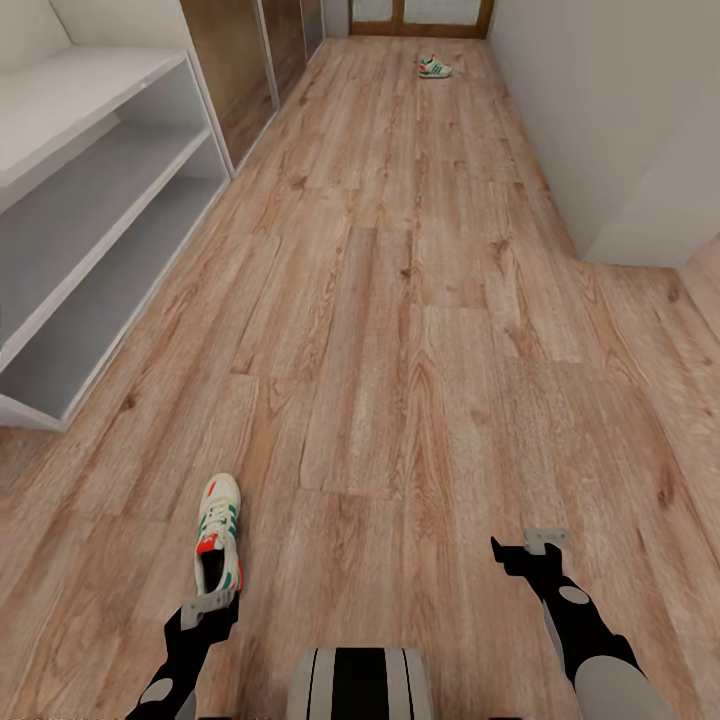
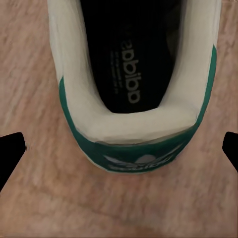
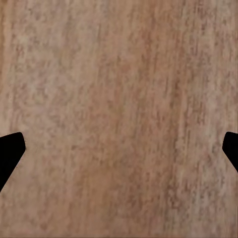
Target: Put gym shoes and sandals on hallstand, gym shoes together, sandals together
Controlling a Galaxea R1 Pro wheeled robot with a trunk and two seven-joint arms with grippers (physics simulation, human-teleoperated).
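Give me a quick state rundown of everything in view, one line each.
Near gym shoe: upright on the floor, heel toward the robot, not gripped.
Far gym shoe: on the floor down the corridor.
Hallstand: visible shelves hold no shoes.
Left gripper: open, fingertips either side of the near shoe's heel.
Right gripper: open, over bare corridor floor.

The near shoe (image 1: 218,535) was white with green side stripes, a red-orange tongue, a green heel patch with a white logo and a black inside printed in white. The far shoe (image 1: 434,68) showed white, green and red. The floor (image 1: 400,300) was light brown grained planks; the rack (image 1: 90,200) white-grey; the tools black.
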